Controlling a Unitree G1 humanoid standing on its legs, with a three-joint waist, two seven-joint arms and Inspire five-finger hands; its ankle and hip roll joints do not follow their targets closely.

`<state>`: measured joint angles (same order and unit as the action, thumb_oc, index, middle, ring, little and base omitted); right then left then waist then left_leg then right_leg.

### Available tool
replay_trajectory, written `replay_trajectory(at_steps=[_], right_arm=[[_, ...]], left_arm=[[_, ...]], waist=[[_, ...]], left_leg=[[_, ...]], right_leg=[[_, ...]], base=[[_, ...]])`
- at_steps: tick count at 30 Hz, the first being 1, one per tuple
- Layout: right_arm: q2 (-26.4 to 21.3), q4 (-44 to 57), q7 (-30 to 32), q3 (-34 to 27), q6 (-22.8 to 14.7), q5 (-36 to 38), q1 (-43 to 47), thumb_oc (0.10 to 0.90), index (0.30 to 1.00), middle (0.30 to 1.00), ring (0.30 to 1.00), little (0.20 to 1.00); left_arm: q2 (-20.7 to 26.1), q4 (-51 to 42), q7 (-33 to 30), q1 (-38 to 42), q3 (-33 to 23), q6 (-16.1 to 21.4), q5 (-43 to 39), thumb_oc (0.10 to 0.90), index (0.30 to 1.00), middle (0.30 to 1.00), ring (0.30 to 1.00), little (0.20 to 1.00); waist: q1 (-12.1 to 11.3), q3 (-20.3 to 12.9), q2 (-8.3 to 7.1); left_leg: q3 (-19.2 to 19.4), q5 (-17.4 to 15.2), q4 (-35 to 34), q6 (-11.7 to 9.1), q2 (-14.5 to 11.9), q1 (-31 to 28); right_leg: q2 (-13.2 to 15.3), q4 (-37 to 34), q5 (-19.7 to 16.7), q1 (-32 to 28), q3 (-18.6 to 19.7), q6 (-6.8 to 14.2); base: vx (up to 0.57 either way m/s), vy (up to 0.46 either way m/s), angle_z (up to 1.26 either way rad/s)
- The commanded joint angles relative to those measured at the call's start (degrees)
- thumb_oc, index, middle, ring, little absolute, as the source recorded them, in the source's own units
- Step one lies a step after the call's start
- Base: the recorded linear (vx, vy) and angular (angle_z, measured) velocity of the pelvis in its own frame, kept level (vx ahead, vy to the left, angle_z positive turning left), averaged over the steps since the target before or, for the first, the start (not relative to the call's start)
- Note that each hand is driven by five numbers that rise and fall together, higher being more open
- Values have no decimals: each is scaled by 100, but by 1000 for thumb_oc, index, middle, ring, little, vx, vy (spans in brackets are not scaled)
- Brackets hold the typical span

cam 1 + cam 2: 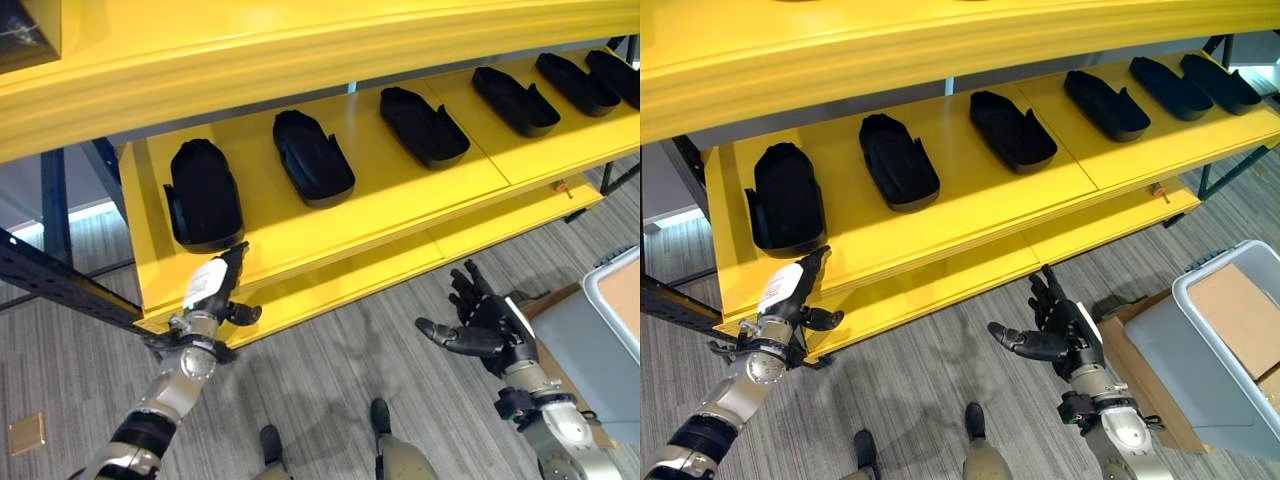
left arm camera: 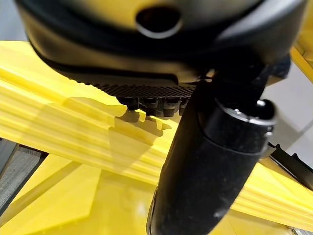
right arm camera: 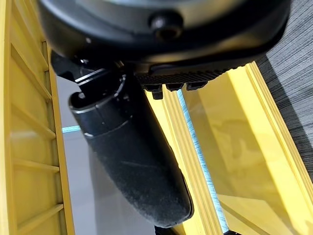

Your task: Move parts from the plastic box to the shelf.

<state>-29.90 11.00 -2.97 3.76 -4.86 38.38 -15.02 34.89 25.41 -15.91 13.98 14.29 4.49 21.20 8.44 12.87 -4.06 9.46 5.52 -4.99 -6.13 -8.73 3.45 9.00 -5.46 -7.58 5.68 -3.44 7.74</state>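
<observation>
Parts (image 1: pixel 312 157), glossy black shoe-shaped shells, lie in a row across the yellow shelf (image 1: pixel 400 215). Both hands, left (image 1: pixel 212 295) and right (image 1: pixel 480 322), hold nothing, fingers extended.

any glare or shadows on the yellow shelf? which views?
Left wrist view: the left hand casts a finger-shaped shadow on the ribbed yellow shelf edge, with a soft sheen below. Right wrist view: a pale reflection on the glossy yellow shelf board. Left eye view: black moulded parts show faint highlights only.

Six parts (image 1: pixel 898 160) lie in a row on the shelf (image 1: pixel 970 215), the plastic box (image 1: pixel 1225 345) to its right.
</observation>
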Motion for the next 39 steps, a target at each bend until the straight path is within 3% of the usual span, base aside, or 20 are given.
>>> replay_trajectory(at_steps=[1, 39], right_arm=[[-134, 522, -13, -347, -622, 111, 518, 900, 1000, 1000, 1000, 1000], [-177, 428, -23, -343, -661, 167, 539, 900, 1000, 1000, 1000, 1000]], left_arm=[[436, 357, -184, 893, -138, 158, 229, 900, 1000, 1000, 1000, 1000], [714, 412, -263, 1385, 69, 194, 333, 900, 1000, 1000, 1000, 1000]], waist=[[117, 44, -221], [218, 132, -226]], left_leg=[[199, -592, -1, 119, -44, -650], [306, -622, -1, 172, 36, -650]], right_leg=[[217, 46, 484, -622, -157, 171], [270, 46, 411, -481, -20, 212]], base=[[0, 0, 0], [1, 2, -1]])
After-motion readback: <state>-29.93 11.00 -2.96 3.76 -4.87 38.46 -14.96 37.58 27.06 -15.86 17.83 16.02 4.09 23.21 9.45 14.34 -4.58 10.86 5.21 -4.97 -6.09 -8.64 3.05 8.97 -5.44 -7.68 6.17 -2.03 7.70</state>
